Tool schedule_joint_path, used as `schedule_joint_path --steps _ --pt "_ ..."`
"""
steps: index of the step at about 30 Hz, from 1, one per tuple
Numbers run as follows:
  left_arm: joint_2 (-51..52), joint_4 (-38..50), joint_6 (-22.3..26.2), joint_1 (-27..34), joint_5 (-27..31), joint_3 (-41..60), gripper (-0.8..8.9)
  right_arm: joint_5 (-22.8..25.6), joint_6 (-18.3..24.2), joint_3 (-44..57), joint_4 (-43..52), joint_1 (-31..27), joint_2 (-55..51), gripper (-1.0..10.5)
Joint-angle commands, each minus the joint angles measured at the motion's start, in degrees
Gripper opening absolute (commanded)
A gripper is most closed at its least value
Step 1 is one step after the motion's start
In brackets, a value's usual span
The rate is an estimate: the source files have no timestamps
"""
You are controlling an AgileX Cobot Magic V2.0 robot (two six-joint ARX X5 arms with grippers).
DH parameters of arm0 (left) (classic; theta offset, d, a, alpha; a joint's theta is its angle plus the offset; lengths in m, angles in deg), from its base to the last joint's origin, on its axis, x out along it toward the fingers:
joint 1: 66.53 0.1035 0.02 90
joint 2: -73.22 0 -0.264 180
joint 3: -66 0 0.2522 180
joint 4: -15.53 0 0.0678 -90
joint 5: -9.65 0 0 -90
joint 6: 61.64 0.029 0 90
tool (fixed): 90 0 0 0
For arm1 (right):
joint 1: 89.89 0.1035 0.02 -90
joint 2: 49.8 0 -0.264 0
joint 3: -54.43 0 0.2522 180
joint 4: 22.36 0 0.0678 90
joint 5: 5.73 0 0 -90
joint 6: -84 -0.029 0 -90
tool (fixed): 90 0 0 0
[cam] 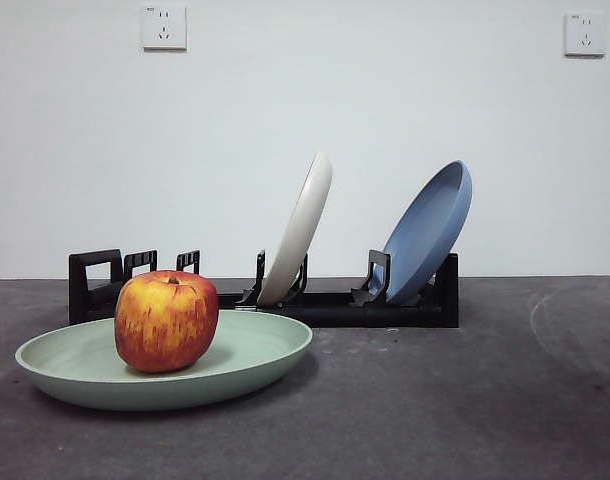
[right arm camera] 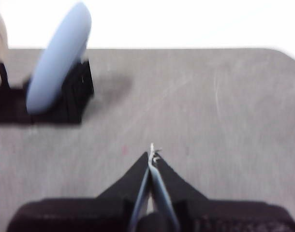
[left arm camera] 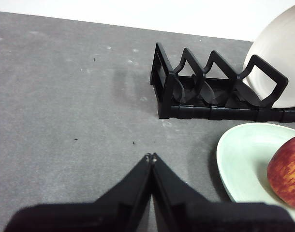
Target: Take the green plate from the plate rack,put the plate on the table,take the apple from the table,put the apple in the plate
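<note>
The green plate (cam: pixel 245 352) lies flat on the table (cam: pixel 465 400) at the front left, in front of the black plate rack (cam: pixel 325 305). The red-and-yellow apple (cam: pixel 166 320) stands upright inside the plate, left of its middle. From the left wrist I see the plate's edge (left arm camera: pixel 244 154), part of the apple (left arm camera: pixel 287 169) and the rack's empty end (left arm camera: pixel 196 92). My left gripper (left arm camera: pixel 151 157) is shut and empty, above bare table beside the plate. My right gripper (right arm camera: pixel 152 154) is shut and empty over the table off the rack's other end.
A cream-white plate (cam: pixel 300 230) and a blue plate (cam: pixel 430 230) lean in the rack's slots. The blue plate (right arm camera: pixel 58 67) also shows in the right wrist view. A white wall with two sockets stands behind the table.
</note>
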Motion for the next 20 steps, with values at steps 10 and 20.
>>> schedule_joint_path --steps 10,20 --pt "0.00 0.83 0.83 0.09 0.15 0.39 -0.03 0.24 0.72 0.57 -2.47 0.00 -2.86 0.0" --pt "0.00 0.83 0.83 0.09 0.15 0.39 -0.03 0.44 1.38 0.57 -2.03 0.00 -2.73 0.0"
